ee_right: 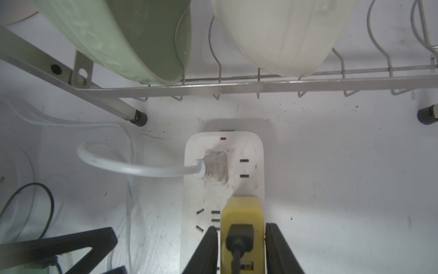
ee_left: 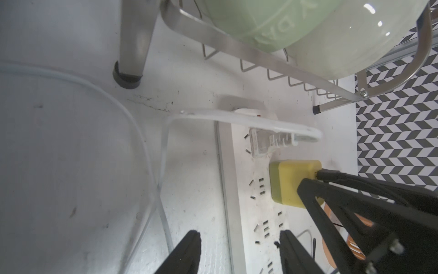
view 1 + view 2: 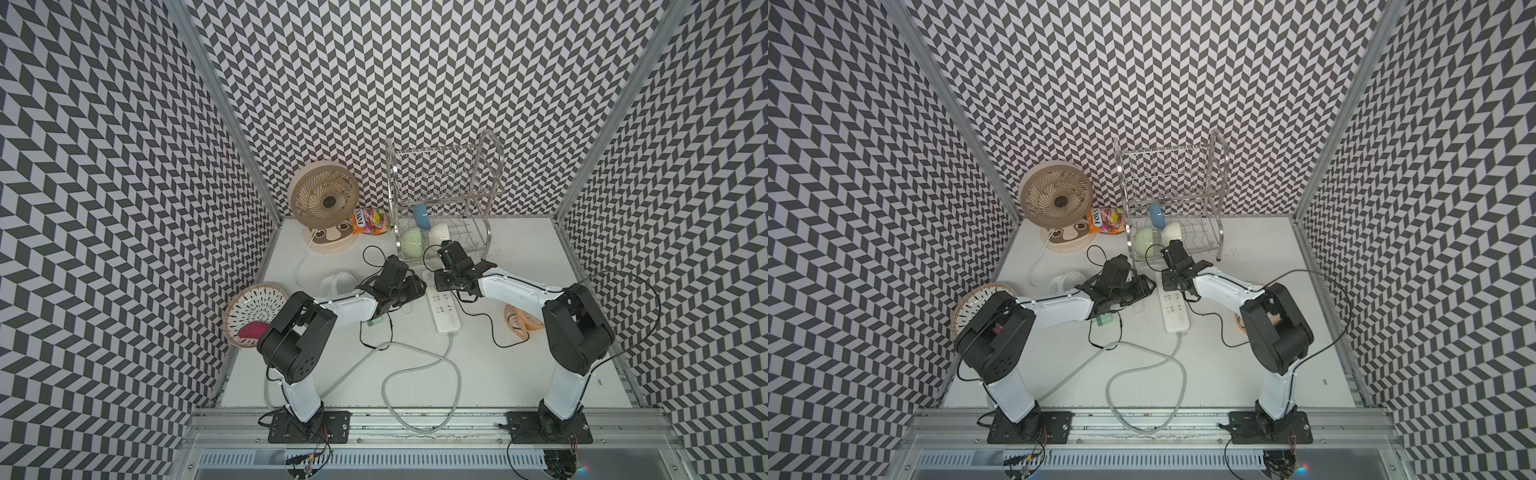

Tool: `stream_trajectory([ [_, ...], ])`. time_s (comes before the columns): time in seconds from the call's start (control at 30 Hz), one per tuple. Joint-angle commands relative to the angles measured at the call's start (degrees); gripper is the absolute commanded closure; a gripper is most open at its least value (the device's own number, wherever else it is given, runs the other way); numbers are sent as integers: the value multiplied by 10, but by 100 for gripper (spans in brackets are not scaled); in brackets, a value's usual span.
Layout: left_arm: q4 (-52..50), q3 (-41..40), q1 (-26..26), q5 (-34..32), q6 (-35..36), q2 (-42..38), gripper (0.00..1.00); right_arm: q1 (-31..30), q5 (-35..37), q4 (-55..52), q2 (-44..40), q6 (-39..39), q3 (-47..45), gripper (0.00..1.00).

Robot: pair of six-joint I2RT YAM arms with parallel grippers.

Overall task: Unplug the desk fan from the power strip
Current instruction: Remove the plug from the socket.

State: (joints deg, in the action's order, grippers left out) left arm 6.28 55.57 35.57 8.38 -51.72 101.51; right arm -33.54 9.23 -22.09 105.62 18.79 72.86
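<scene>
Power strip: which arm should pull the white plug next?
Left, probably: the left gripper is open and free, white plug straight ahead; the right gripper straddles the yellow adapter, which blocks its path.

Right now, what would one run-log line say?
left gripper open by power strip | right gripper straddles yellow adapter, grip unclear | white plug plugged in

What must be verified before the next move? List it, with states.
1. White plug seated in the power strip: ok.
2. Right hand at the white plug: not ok; it straddles the yellow adapter.
3. Right hand's grip closed: cannot tell.
4. Left hand open, empty, above the strip's edge: ok.
5. White cord traced to the desk fan: cannot tell; the left arm hides it.
</scene>
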Motion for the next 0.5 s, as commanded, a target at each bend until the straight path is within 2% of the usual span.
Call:
stream_trajectory([
  [0.0, 10, 19, -2, -3, 4, 6, 41, 4, 8, 6, 11, -4, 12, 66],
  [0.17, 8, 19, -2, -3, 6, 8, 41, 3, 9, 5, 12, -4, 13, 68],
  [0.47, 12, 20, -2, 1, 8, 16, 41, -7, -4, 4, 1, -15, 8, 78],
])
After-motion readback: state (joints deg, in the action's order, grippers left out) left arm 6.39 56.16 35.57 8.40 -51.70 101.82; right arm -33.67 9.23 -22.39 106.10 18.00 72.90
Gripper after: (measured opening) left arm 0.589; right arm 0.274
